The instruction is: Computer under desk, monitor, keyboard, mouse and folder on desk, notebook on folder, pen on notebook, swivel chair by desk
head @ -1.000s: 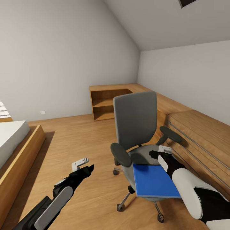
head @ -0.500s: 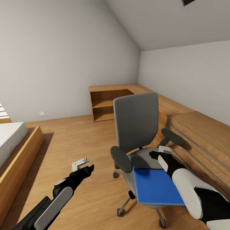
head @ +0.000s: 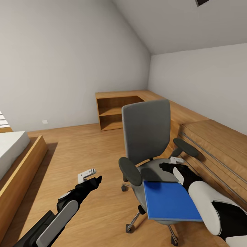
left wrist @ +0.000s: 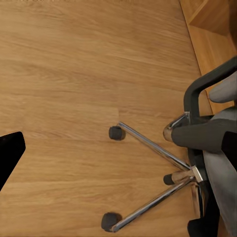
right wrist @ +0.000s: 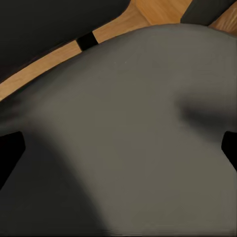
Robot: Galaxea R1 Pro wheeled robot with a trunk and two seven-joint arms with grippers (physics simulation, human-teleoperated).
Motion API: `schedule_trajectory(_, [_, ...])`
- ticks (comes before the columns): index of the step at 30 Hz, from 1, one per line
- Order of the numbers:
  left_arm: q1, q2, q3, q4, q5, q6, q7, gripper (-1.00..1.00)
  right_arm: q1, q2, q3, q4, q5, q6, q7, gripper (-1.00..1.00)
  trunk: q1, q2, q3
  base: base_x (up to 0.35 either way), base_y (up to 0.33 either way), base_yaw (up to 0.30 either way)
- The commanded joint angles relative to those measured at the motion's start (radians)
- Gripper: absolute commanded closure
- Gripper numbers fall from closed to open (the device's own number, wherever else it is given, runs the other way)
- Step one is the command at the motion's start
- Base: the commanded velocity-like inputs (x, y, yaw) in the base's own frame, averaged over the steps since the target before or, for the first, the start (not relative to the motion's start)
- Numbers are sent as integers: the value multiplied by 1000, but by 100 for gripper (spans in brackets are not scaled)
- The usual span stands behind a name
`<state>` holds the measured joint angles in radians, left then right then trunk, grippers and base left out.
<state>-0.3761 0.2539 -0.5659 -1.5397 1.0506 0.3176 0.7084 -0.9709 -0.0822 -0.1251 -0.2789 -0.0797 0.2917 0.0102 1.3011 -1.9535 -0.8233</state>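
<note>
- The right claw [head: 168,165] hung over the grey seat of the swivel chair [head: 147,132], just past the far edge of the folder [head: 169,200]. Its wrist view showed two dark tips spread wide over bare upholstery, so it was open and held nothing.
- My guess was that it sat there to come down on the folder's far edge.
- The folder lay flat on the seat's front, its near corner jutting over the rim.
- The left claw [head: 90,175] hovered over the plank floor [head: 85,144], well apart from the chair and empty. I could not tell how its jaws stood.
- Beyond the chair stood an oak shelf unit [head: 115,113], its two open bays bare.
- A bed [head: 13,151] lay off to the left.
</note>
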Motion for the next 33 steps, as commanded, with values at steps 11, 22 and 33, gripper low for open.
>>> schedule_trajectory(11, [-1, 1, -2, -1, 5, 1, 8, -100, 0, -12, -2, -3, -5, 52, 50, -100, 34, -63, -29, 0, 0, 0])
schedule_trajectory(22, [-1, 1, -2, 0, 5, 1, 8, -100, 0, -13, -2, -5, -5, 79, 49, -100, 50, -91, -42, 0, 0, 0])
schedule_trajectory(33, [-1, 4, -2, 3, 9, 0, 8, -100, -1, -13, -3, -6, -5, 107, 38, -100, 50, -91, -42, 0, 0, 0])
